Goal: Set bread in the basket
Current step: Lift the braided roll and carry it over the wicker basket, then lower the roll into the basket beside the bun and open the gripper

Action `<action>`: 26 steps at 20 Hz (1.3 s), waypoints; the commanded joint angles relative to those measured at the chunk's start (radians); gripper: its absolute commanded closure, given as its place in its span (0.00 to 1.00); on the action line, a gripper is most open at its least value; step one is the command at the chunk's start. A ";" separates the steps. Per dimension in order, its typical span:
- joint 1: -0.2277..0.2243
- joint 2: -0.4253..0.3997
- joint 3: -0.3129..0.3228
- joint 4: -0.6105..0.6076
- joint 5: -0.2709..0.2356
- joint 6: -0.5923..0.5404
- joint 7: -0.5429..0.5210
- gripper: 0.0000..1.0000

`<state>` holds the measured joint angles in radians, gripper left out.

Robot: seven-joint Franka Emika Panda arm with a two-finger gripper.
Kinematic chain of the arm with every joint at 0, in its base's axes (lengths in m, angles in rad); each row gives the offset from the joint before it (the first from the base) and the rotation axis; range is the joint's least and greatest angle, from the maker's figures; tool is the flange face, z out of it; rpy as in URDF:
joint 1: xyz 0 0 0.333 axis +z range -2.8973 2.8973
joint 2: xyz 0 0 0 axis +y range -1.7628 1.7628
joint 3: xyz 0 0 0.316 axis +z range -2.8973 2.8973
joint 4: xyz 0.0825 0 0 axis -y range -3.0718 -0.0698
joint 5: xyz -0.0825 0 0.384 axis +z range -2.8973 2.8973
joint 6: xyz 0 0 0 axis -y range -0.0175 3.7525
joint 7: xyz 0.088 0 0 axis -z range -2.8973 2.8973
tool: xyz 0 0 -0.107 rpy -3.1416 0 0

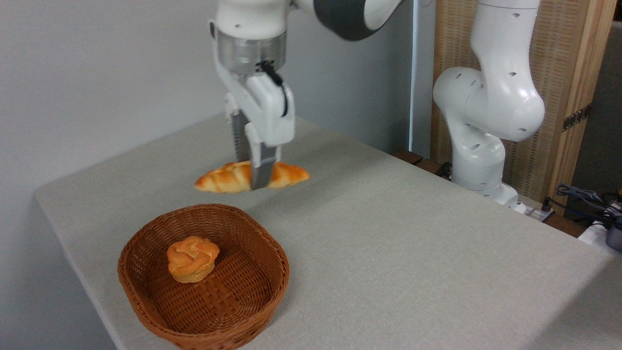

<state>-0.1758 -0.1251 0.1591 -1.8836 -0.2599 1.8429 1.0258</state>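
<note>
Grey bench (pixel 388 253) against a pale wall, fingers (pixel 261 170) pointing down and clamped across the middle of the bread (pixel 223 177), croissant level with both tapered ends protruding either side of them, basket (pixel 262 296) below and nearer the camera, rose-shaped bun (pixel 192 258) inside it.

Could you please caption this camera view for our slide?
Panda gripper fingers clamp the croissant beyond a wicker basket already holding a rose-shaped bun.
</note>
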 commanded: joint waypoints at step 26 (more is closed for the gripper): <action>0.029 0.217 -0.019 0.057 0.074 0.286 0.108 0.00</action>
<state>-0.1500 0.0961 0.1461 -1.8451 -0.1877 2.1284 1.2552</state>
